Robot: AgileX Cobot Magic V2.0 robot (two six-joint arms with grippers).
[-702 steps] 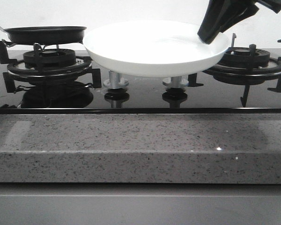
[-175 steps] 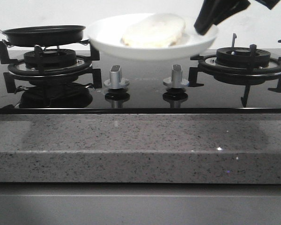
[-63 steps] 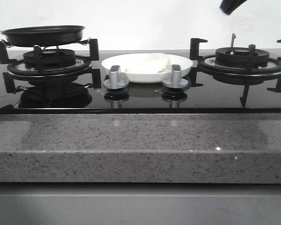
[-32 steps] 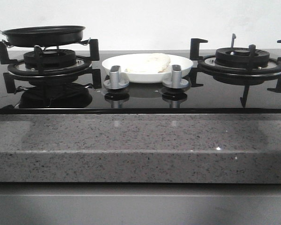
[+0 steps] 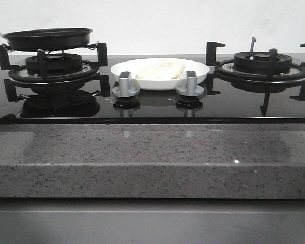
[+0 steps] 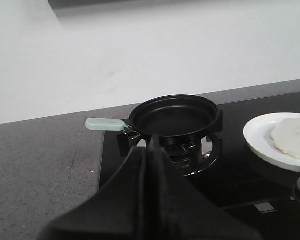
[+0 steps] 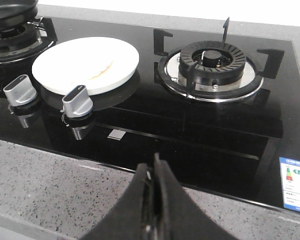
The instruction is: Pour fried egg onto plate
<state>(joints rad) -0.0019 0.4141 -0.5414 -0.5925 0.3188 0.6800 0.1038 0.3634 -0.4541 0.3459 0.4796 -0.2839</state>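
Egg: the fried egg [image 5: 160, 69] is seen lying flat on the plate [image 5: 198, 71], which rests on the black glass of the stove [image 7: 200, 135] between the two burners, just behind the two knobs [image 5: 126, 84].
Pan: the frying pan [image 6: 175, 116] is seen empty on the left burner [image 5: 51, 68], apart from the plate.
Handling: the egg is judged soft, light and floppy, likely to slide on the glossy plate; it is best moved by carrying the plate. The plate is judged stiff, smooth and breakable, to be taken at its raised rim.
Left gripper [image 6: 151, 150]: held raised in front of the pan, pointed at it, fingers pressed together on nothing.
Right gripper [image 7: 154, 172]: held over the stone counter [image 7: 50, 185] at the stove's front edge, well apart from the plate, fingers closed and empty.
Progress: the task is judged complete.
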